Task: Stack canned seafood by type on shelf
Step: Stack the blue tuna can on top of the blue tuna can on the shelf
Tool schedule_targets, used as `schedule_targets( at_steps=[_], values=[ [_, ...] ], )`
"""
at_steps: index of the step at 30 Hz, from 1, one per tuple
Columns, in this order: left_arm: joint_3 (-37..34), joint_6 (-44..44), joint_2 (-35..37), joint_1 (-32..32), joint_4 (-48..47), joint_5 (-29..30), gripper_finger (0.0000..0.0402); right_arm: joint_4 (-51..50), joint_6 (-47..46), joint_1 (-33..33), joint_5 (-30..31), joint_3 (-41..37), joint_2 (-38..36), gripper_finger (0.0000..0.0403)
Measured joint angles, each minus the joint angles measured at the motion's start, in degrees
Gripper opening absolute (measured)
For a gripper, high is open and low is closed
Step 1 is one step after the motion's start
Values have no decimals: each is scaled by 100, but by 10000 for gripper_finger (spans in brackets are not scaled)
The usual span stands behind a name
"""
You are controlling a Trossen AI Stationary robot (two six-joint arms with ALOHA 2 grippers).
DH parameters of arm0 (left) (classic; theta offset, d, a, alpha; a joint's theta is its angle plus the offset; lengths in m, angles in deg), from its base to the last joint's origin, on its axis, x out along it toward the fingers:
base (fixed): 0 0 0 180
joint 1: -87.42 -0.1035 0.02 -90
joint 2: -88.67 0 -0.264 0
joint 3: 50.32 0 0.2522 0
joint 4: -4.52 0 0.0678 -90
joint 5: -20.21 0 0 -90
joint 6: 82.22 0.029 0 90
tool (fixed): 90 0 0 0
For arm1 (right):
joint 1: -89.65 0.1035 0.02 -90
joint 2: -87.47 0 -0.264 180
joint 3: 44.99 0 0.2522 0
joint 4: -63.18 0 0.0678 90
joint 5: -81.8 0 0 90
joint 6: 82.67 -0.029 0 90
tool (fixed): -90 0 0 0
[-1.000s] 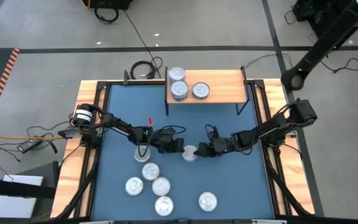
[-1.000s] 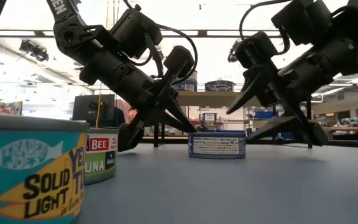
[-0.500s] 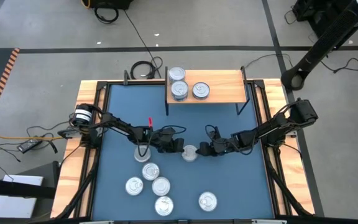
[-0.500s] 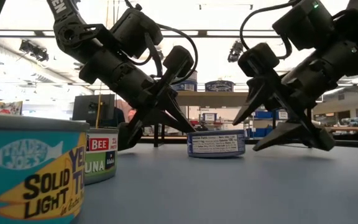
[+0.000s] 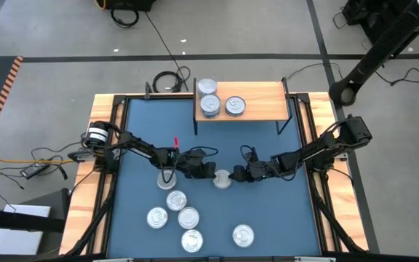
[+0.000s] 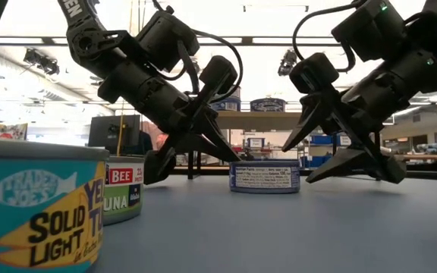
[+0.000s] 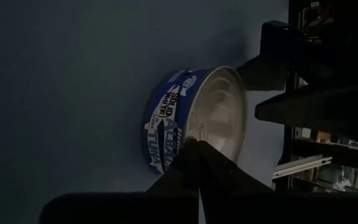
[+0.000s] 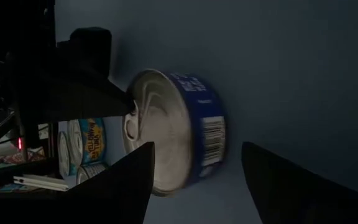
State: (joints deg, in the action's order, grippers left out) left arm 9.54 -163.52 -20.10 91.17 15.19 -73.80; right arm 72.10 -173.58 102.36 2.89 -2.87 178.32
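Observation:
A blue-labelled tin [image 5: 222,179] rests flat on its base on the blue table between my two grippers; it also shows in the low view [image 6: 265,177]. My left gripper [image 5: 211,172] is shut, turned on its side, at the tin's left. My right gripper [image 5: 236,175] is open just right of the tin, also on its side: one finger [image 6: 288,140] stands above the lid, the other [image 6: 332,171] is down by the table. Whether it touches the tin I cannot tell. The wooden shelf [image 5: 264,94] at the far edge carries three tins [image 5: 210,106]. My left gripper's shut fingertips [image 7: 196,142] meet the tin's lid rim [image 7: 199,127] on its left side, slanting down from the table's left. The tin stays flat on the table. The right wrist view shows the same tip at the rim [image 8: 131,107].
Several loose tins lie on the near left part of the table [image 5: 176,200], one more near the front [image 5: 243,234], one under my left arm [image 5: 166,178]. In the low view a teal tin [image 6: 40,205] and a green-labelled tin [image 6: 124,189] stand close. Wooden strips edge the table.
My right gripper has come down toward the table and a little away from the tin, its lower finger now close to the table top. My left gripper has kept still at the tin's rim.

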Motion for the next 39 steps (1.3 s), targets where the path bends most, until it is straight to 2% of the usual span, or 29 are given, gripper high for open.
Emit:
schedule_targets(
  at_steps=[8,19,34,39],
  values=[
    [0,4,-24,-7,-9,-3,0,14,2,-44,157,7,0,247],
    [-167,-144,-40,-3,251,15,0,-11,-29,-35,-19,7,0,245],
    [-185,-2,-62,-49,270,-26,0,69,-39,-31,134,7,1,245],
    [-185,7,-62,-64,269,-38,0,346,-13,-31,-83,148,443,245]
  ],
)
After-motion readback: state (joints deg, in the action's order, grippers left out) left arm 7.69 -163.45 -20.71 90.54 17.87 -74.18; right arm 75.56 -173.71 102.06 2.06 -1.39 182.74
